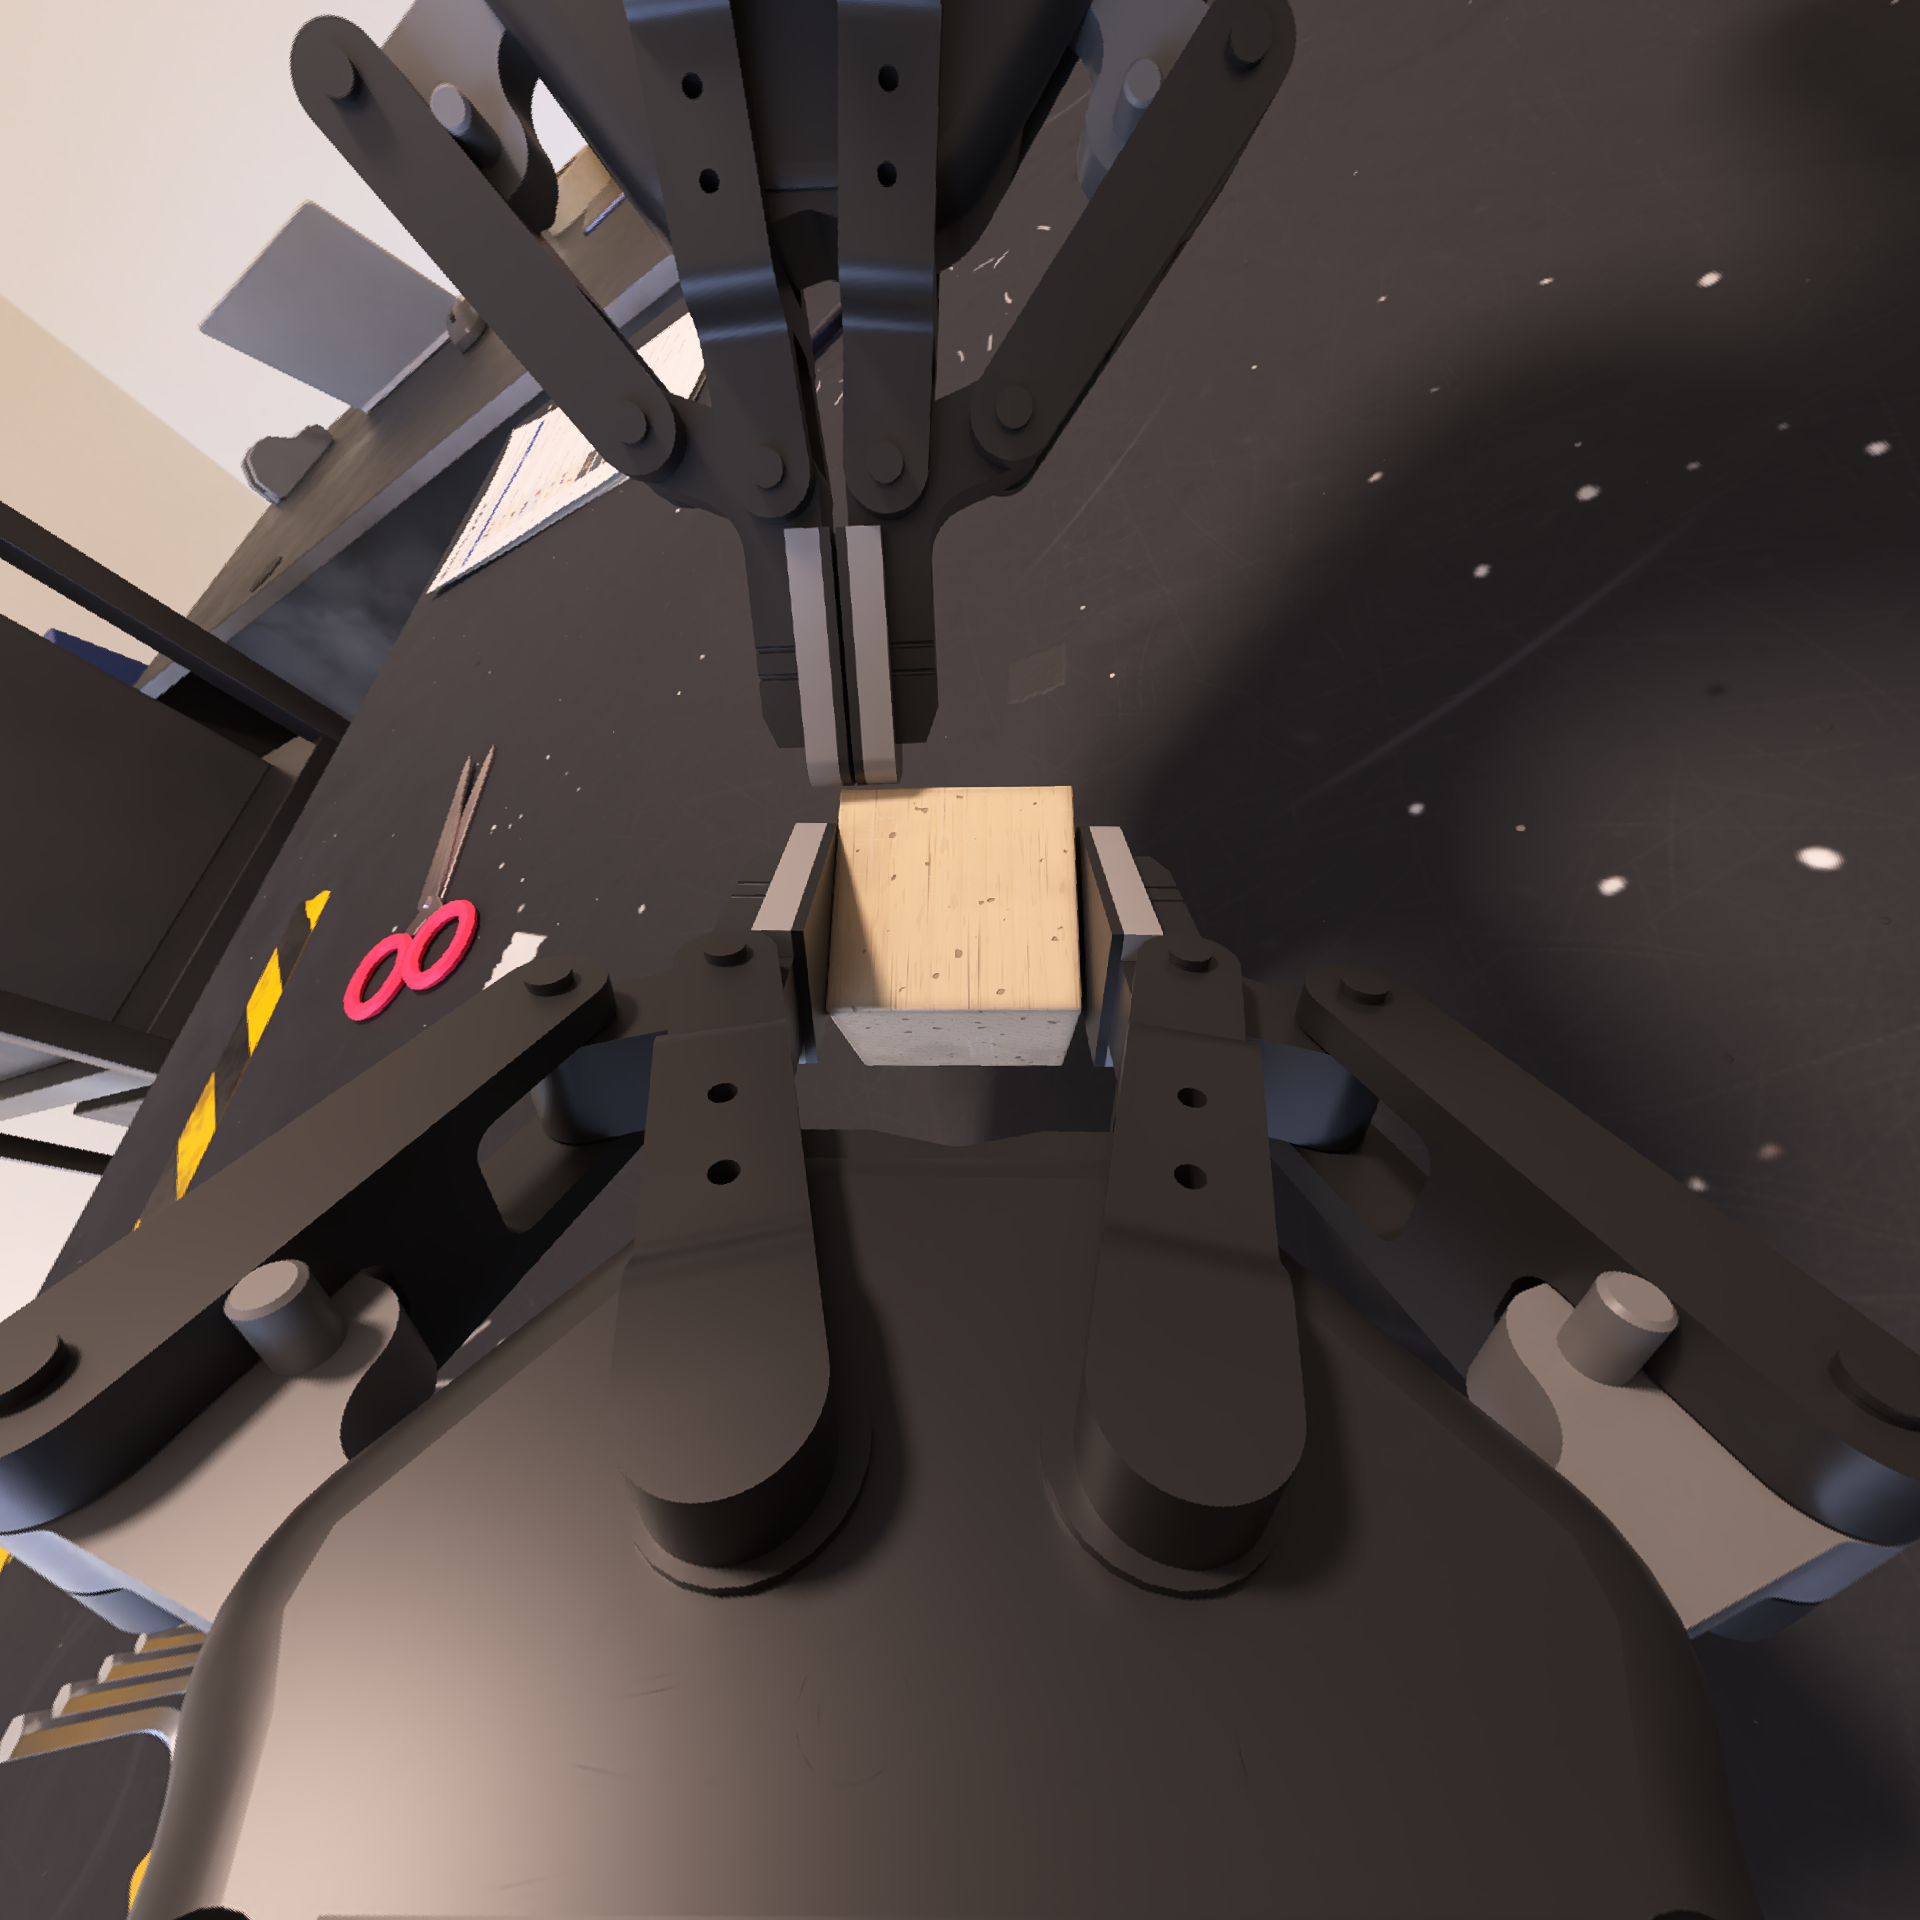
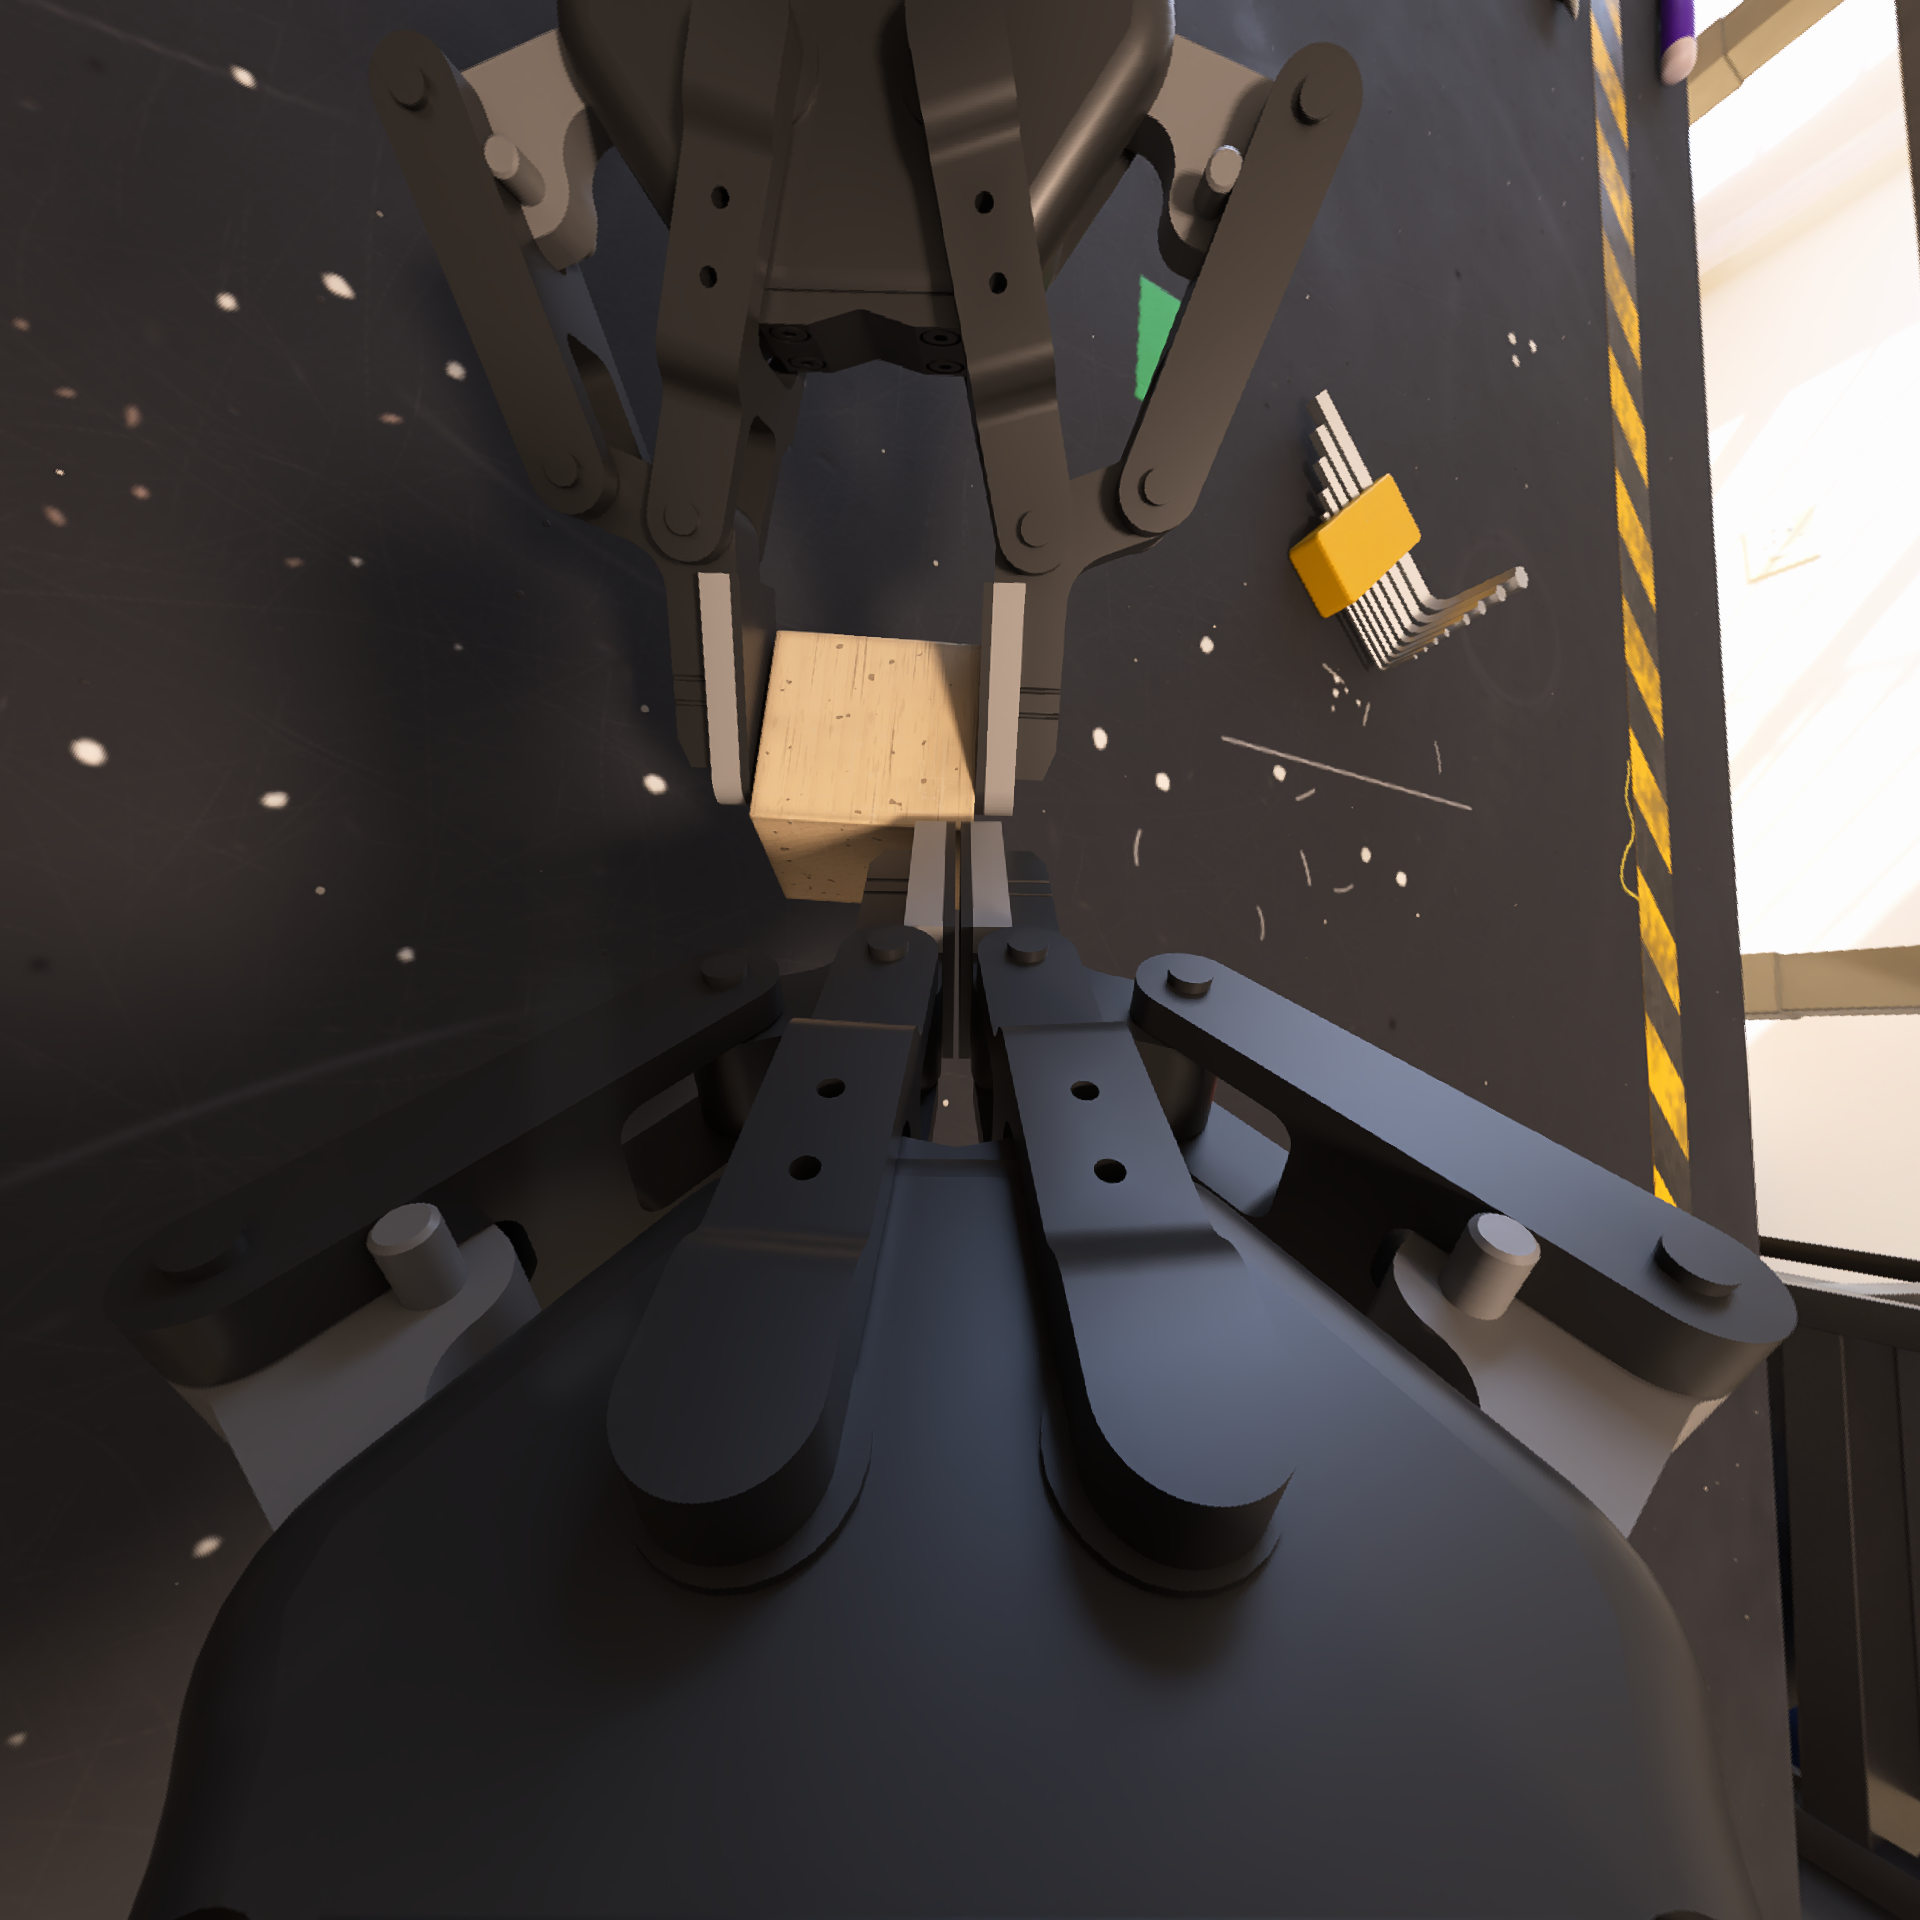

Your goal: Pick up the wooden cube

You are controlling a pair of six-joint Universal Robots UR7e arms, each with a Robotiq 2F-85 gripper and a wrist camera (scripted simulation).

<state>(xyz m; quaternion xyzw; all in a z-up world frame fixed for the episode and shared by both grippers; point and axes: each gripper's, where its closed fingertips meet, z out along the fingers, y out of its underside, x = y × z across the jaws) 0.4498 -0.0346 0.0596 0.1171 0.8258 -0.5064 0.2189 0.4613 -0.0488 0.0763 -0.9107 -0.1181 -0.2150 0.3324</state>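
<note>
The wooden cube [image 1: 956, 904] sits between the pads of my left gripper [image 1: 956, 847], which is shut on its two sides over the dark table [image 1: 1455, 727]. My right gripper [image 1: 852, 774] faces it from the far side, shut and empty, its fingertips right at the cube's far edge. In the right wrist view, the right gripper [image 2: 956, 836] has its pads pressed together, just beside the cube [image 2: 862, 727], which is held by the left gripper [image 2: 862, 795]. I cannot tell whether the cube touches the table.
Red-handled scissors [image 1: 410, 961] lie left of the cube. A hex key set in a yellow holder [image 2: 1361, 540] lies to the right, and a green piece [image 2: 1155, 332] behind the left gripper. Yellow-black tape [image 2: 1642, 623] marks the table edge. A dark frame [image 1: 125, 831] stands at the left.
</note>
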